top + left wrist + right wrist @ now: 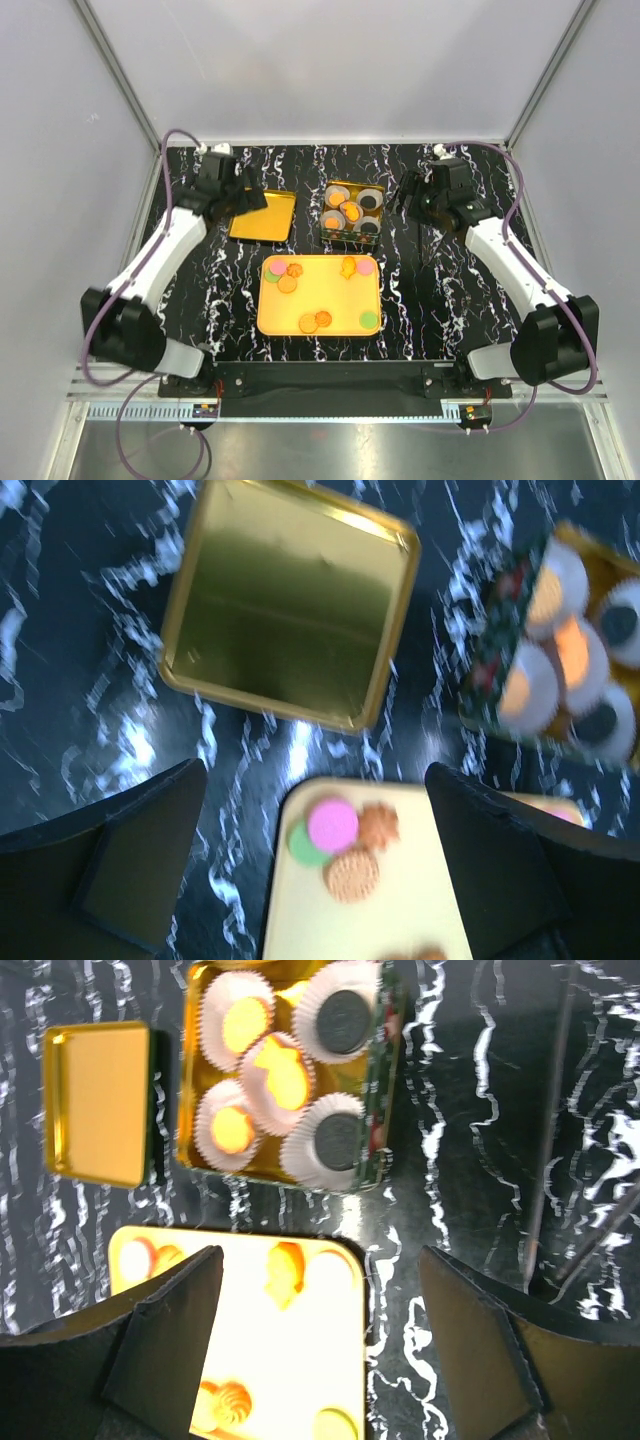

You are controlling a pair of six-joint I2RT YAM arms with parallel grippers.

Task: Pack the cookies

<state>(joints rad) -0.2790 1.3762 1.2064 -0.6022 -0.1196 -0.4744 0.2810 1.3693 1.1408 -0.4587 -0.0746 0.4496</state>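
Cookies (287, 284) lie loose in small clusters on a yellow tray (330, 297) at the middle of the black marbled table (440, 300), orange discs beside a few pink and green ones. Others, orange and black, already sit in white paper cups (303, 1000) inside the gold tin (378, 1155) just beyond the tray's far edge. The tin's lid (262, 215) lies flat to its left, apart from it, apparently set aside so the tin stands open for filling. The left gripper (312, 780) hangs over the far-left corner of the lid, and the right gripper (320, 1255) hangs just right of the tin. Both have their jaws spread wide with nothing between them, a posture that suggests each is ready to take a cookie from the tray. Packing looks partly done, with about eight cookies not yet moved. The overhead view hides the lid's far-left corner under the left gripper. The left wrist view is smeared and crops the tin's far side. Glare bleaches the tray in the right wrist view, so cookie colours there cannot be told, and the tin's top edge runs out of frame. No cup looks empty.
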